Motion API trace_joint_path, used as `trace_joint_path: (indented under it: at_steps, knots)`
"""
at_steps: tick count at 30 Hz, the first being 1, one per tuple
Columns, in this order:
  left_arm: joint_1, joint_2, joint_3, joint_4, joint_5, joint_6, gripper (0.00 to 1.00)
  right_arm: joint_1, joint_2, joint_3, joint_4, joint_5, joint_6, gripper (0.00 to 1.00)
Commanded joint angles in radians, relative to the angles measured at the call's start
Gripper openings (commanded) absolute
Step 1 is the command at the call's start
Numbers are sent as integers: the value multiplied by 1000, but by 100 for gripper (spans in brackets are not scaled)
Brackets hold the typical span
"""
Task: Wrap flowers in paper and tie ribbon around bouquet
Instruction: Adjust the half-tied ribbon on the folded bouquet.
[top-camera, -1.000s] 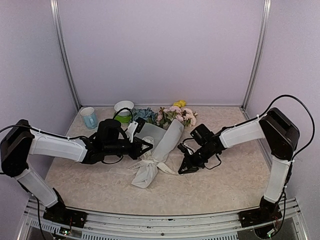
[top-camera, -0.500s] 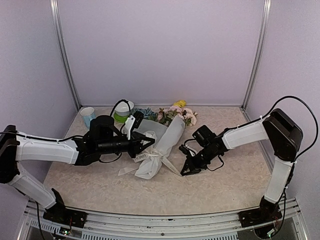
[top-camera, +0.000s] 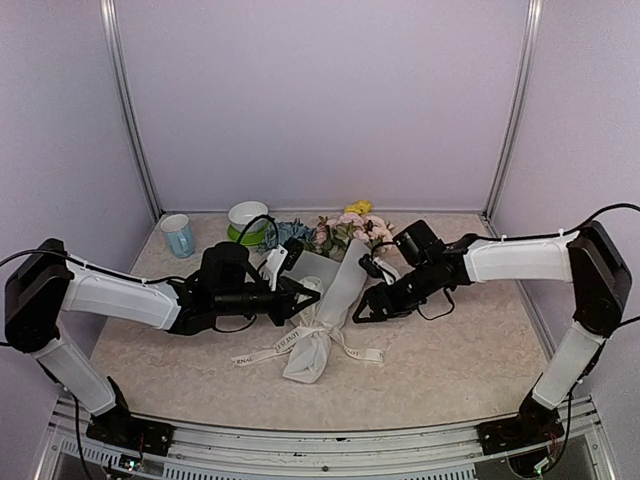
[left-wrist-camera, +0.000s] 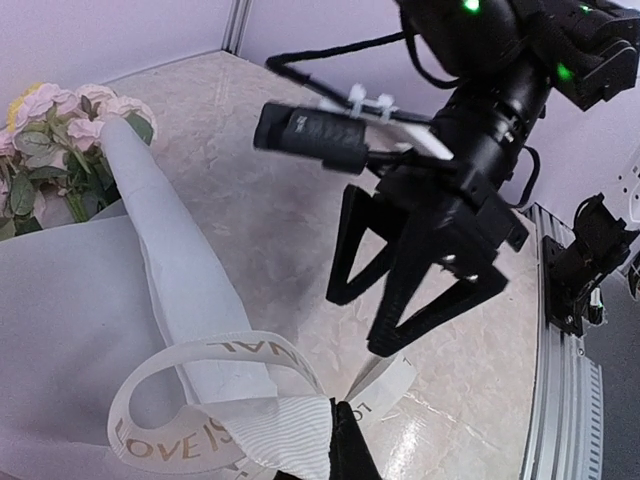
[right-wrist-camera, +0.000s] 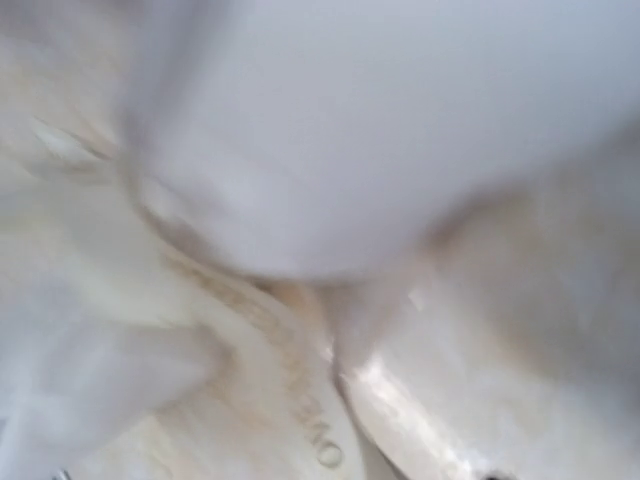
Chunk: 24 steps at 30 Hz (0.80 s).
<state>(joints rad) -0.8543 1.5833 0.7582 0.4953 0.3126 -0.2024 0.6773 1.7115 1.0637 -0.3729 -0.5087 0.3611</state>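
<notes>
The bouquet (top-camera: 335, 290) lies in the middle of the surface (top-camera: 450, 355), with the flowers (top-camera: 350, 230) toward the back wall and the paper (left-wrist-camera: 170, 260) cone narrowing toward the arms. The ribbon (left-wrist-camera: 165, 445) circles the narrow part, its tails trailing to both sides. The left gripper (top-camera: 304, 297) is clamped on a ribbon loop beside the paper. The right gripper (top-camera: 363, 310) hovers just right of the cone, fingers apart, holding nothing. A cup (top-camera: 178, 236) and a bowl (top-camera: 247, 220) stand at the back left.
</notes>
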Motion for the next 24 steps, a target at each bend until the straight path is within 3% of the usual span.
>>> trace_joint_path:
  at_steps: [1,2,5,8,11,14,19,24]
  knots:
    - [-3,-7,0,80,-48,-32,0,20,-153,-43,218,10,-41,84]
    - [-2,-8,-11,97,-49,-35,0,40,-182,-83,335,1,-39,88]
    - [-2,9,1,85,-34,-27,0,80,-185,-169,690,-81,-45,88]
    - [-8,36,37,12,-28,35,0,56,-140,-146,815,-164,30,86]
    - [-36,65,88,-98,-70,166,8,19,-133,-147,865,-215,103,87]
    - [-114,135,219,-261,-200,345,27,-3,-146,-161,836,-179,127,87]
    - [-138,241,433,-391,-425,433,98,-23,-178,-173,739,-50,151,88]
    - [-153,242,518,-498,-454,451,99,-50,-199,-187,644,-22,158,88]
